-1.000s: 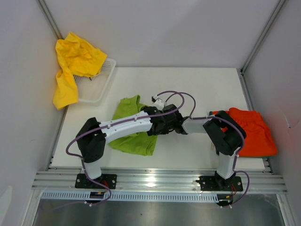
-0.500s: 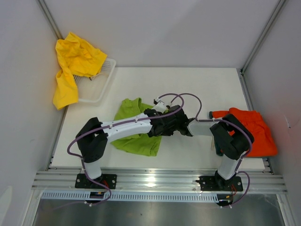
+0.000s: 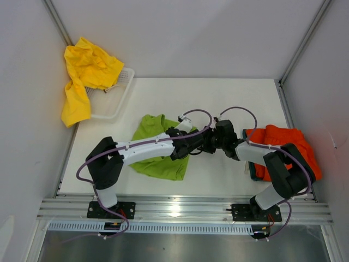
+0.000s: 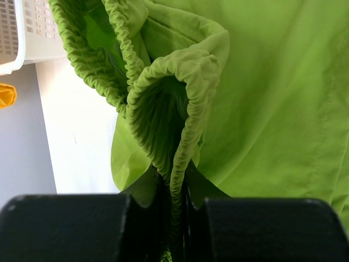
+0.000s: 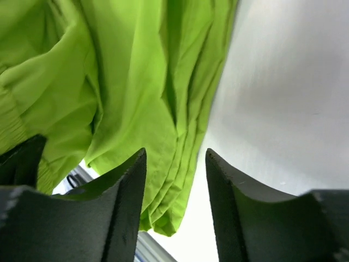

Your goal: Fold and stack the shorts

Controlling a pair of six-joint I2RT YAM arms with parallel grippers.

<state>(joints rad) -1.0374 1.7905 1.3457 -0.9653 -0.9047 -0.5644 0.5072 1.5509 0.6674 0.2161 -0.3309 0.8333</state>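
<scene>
A white basket [image 3: 115, 101] rests on the table [image 3: 218, 103], far left.

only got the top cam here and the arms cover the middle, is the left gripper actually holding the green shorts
observer: yes, the left wrist view shows the left gripper shut on the lime green shorts, pinching the gathered elastic waistband.
operator: and the right one, got any fabric
observer: no, the right wrist view shows the right gripper open, jaws apart and clamping nothing; the folded green edge lies beyond them.
</scene>
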